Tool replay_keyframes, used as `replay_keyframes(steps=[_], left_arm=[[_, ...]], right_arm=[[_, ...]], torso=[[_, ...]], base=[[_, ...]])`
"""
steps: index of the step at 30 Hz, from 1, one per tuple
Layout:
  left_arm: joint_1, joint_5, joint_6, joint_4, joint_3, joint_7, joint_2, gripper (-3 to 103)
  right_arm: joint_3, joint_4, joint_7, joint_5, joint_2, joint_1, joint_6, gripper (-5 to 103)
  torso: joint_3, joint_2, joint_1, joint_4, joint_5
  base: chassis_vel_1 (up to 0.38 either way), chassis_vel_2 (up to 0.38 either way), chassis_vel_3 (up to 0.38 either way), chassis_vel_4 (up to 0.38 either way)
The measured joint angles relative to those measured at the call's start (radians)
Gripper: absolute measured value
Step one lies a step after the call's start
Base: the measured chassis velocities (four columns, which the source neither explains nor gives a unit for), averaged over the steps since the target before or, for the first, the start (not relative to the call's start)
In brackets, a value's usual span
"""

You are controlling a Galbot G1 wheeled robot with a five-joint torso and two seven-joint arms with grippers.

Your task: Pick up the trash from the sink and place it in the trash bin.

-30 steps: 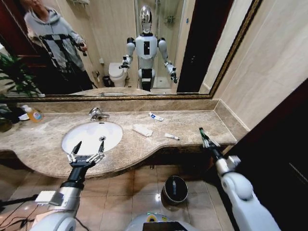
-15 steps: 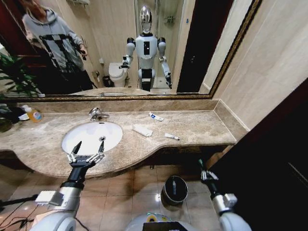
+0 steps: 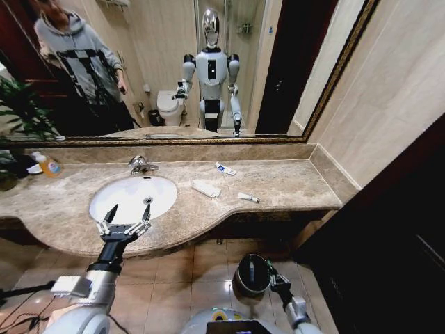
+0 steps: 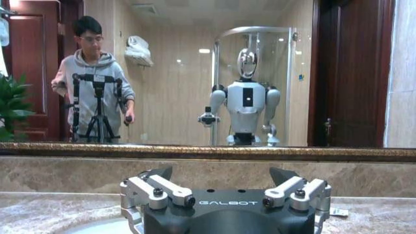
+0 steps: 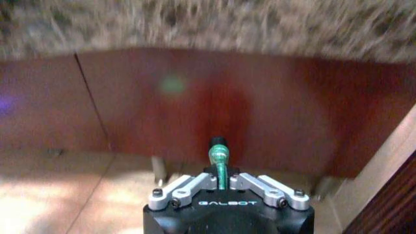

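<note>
Green tube [image 5: 218, 155] clamped in right tool [image 5: 221, 181], beside trash bin [image 3: 252, 273]

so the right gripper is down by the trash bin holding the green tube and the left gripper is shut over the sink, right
Not quite: the left gripper is open, not shut, fingers spread over the near edge of the sink, as the head view shows. The rest holds: the right gripper is low beside the trash bin, and the right wrist view shows it clamped on the green tube.
</note>
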Motion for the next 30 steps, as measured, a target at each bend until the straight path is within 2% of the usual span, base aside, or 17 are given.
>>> replay_keyframes(steps=[2, 6, 10, 22, 30], left_arm=[[0.000, 0.000, 0.000, 0.000, 0.000, 0.000, 0.000, 100], [0.000, 0.000, 0.000, 0.000, 0.000, 0.000, 0.000, 100], [0.000, 0.000, 0.000, 0.000, 0.000, 0.000, 0.000, 100], [0.000, 0.000, 0.000, 0.000, 0.000, 0.000, 0.000, 100], [0.000, 0.000, 0.000, 0.000, 0.000, 0.000, 0.000, 100]], right_arm=[[-0.003, -0.017, 0.000, -0.006, 0.000, 0.008, -0.002, 5], [-0.001, -0.250, -0.004, -0.120, 0.015, 0.118, 0.005, 5], [0.006, -0.353, -0.004, -0.153, 0.028, 0.165, 0.010, 5], [0.014, -0.561, 0.006, -0.255, 0.077, 0.326, 0.034, 5], [0.025, -0.682, 0.031, -0.290, 0.081, 0.432, 0.063, 5]], torso=[[0.000, 0.000, 0.000, -0.0001, 0.0000], [0.000, 0.000, 0.000, -0.0001, 0.0002], [0.000, 0.000, 0.000, -0.0001, 0.0000], [0.000, 0.000, 0.000, -0.0001, -0.0001], [0.000, 0.000, 0.000, -0.0001, -0.0001]], base=[[0.000, 0.000, 0.000, 0.000], [0.000, 0.000, 0.000, 0.000], [0.000, 0.000, 0.000, 0.000], [0.000, 0.000, 0.000, 0.000], [0.000, 0.000, 0.000, 0.000]])
